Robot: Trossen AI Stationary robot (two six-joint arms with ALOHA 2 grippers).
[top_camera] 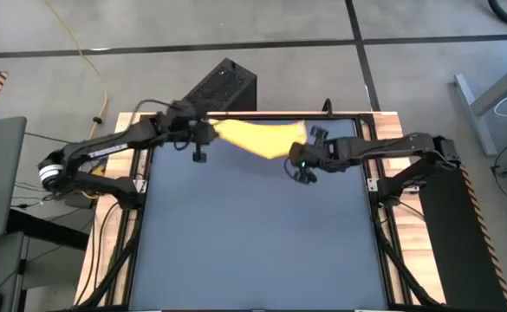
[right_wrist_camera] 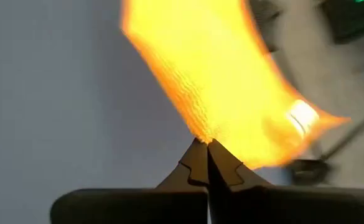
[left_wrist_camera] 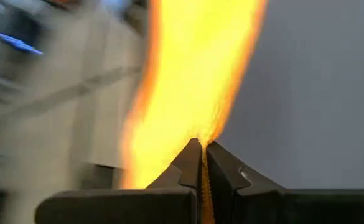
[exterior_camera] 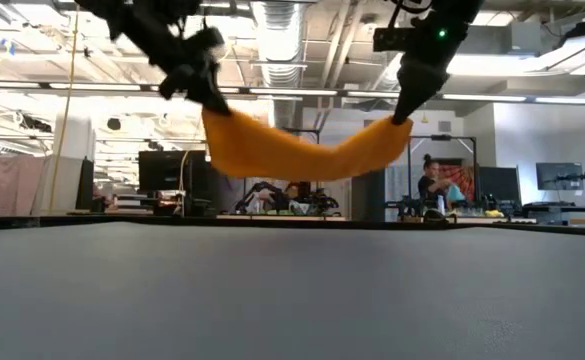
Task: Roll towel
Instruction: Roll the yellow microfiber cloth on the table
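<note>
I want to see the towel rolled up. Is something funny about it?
Yes: the towel is not on the table. It hangs in the air, sagging, pinched by the left gripper and right gripper.

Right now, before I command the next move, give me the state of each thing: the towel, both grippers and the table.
towel: lifted clear of the table, unrolled, sagging in the middle, hanging between the two grippers.
left gripper: shut on one end of the towel, raised above the table's far side.
right gripper: shut on the other end, raised at about the same height.
table: blue-grey top, towel not touching it.
</note>
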